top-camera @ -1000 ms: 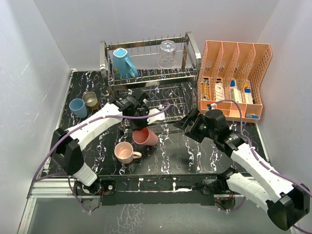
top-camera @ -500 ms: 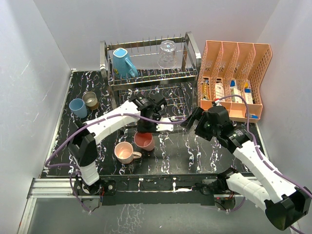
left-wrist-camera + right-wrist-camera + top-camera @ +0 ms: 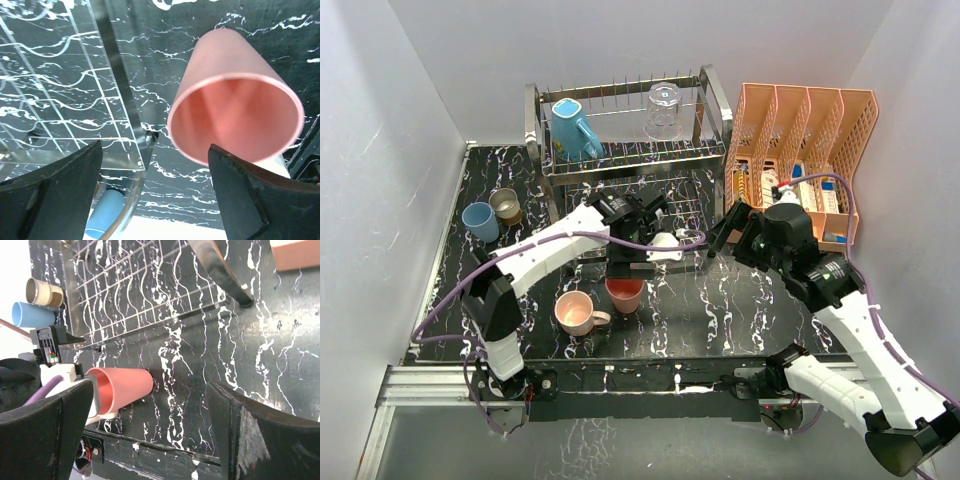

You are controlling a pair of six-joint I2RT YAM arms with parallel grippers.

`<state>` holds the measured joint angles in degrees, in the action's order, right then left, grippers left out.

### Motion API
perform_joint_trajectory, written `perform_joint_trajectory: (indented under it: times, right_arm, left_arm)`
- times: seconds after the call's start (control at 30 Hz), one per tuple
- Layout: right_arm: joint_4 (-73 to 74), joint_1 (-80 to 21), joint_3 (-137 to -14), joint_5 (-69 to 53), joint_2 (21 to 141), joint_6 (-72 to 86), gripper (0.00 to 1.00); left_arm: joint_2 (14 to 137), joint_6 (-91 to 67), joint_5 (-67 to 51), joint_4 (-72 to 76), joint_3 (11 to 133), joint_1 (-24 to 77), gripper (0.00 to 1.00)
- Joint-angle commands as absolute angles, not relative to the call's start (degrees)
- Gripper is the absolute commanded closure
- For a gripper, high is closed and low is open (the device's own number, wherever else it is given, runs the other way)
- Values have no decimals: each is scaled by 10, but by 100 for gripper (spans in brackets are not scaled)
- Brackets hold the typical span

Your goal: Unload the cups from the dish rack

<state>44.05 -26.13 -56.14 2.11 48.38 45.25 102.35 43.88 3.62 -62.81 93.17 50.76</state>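
Note:
The dish rack (image 3: 712,98) stands at the back with the teal mug (image 3: 572,128) and the clear glass (image 3: 663,110) on its upper tier. The salmon tumbler (image 3: 624,293) stands upright on the table in front of the rack, mouth up. My left gripper (image 3: 626,266) hovers just above it, open, with its fingers (image 3: 50,195) wide of the tumbler (image 3: 235,115) and nothing held. The pink mug (image 3: 575,313) sits left of the tumbler. The light blue tumbler (image 3: 478,221) and the tan cup (image 3: 506,205) stand at the table's left. My right gripper (image 3: 730,232) is open and empty, right of the rack's lower tier (image 3: 140,290).
The orange perforated file organiser (image 3: 800,160) with papers stands at the back right, close behind my right arm. White walls close in the table on the left, back and right. The left arm's purple cable (image 3: 660,245) loops between both grippers.
My left gripper has opened and let go of the salmon tumbler, which went from tilted in the grip to standing upright on the table. My right arm has swung back toward the organiser.

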Motion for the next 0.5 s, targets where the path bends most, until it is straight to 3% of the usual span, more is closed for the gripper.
perform_joint_trajectory:
  times: [0.0,0.1,0.47]
  right_arm:
    - [425,-259,-650,37,475,385,2]
    - [412,-259,-721,37,490,330,2]
    - [404,-259,-1046,26,724,209,2]
  left_arm:
    - [937,428,-1,-647,971,500,12]
    - [875,417,-64,-624,938,464,3]
    - [715,397,-242,-667,864,308,3]
